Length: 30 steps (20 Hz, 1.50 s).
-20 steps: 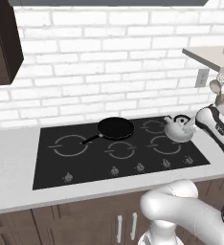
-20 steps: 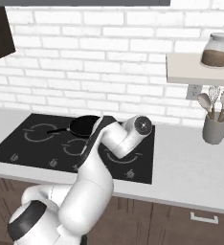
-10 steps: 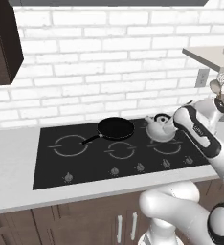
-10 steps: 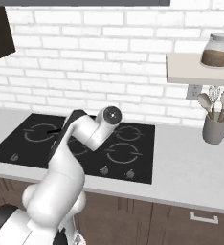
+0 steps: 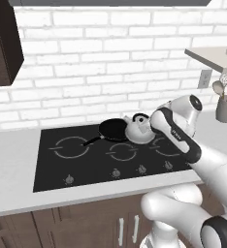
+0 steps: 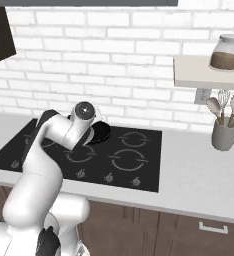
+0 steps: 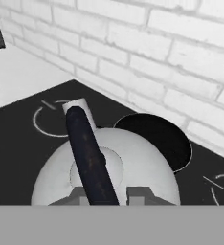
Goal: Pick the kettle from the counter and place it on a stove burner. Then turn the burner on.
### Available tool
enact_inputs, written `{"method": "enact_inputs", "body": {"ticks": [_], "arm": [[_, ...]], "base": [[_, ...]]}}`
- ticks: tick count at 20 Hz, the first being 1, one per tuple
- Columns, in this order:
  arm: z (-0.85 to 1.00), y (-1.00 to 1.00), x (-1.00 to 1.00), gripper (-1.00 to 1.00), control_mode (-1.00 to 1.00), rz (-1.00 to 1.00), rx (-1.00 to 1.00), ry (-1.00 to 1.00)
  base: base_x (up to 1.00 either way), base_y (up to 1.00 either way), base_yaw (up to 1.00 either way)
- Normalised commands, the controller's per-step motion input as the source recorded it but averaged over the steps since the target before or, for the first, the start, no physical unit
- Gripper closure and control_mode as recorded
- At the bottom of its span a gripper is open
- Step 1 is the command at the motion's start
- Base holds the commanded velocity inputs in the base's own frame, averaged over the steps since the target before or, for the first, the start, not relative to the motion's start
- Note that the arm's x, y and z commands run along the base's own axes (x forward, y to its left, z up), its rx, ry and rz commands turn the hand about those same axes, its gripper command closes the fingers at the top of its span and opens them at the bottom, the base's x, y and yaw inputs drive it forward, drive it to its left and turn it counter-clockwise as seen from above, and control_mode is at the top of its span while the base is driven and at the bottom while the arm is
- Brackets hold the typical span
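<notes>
half the job looks done: the gripper (image 7: 109, 194), closed on the handle of the kettle (image 5: 137, 131), holds it over the cooktop (image 5: 86, 162) beside the frying pan (image 5: 113, 129), not yet set down, burner unlit.

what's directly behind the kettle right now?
The black frying pan sits just behind the kettle on the black glass cooktop, then the brick wall. The kettle's dome hides the pan's near edge, so contact can't be judged.

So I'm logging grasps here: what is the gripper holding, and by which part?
The small pale grey domed kettle, held by its dark arched handle on top, with the gripper closed around it, beside the black frying pan.
</notes>
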Motion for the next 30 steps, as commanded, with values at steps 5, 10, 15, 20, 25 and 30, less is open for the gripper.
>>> {"method": "enact_inputs", "body": {"ticks": [5,10,15,20,25,30], "arm": [[0.1,0.92,0.0,1.0,-1.0,0.0,0.15,0.08],[0.0,0.86,0.0,1.0,-1.0,-0.08,0.22,0.02],[0.0,0.82,0.0,1.0,-1.0,-0.19,0.16,0.0],[0.0,0.83,0.0,1.0,-1.0,-0.22,0.03,0.0],[0.0,0.8,0.05,1.0,-1.0,-0.21,0.0,0.04],[0.01,0.76,0.12,1.0,-1.0,-0.14,0.0,0.14]], "base": [[0.0,0.0,0.0],[0.0,0.0,0.0],[0.0,0.0,0.0],[0.0,0.0,0.0],[0.0,0.0,0.0],[0.0,0.0,0.0]]}}
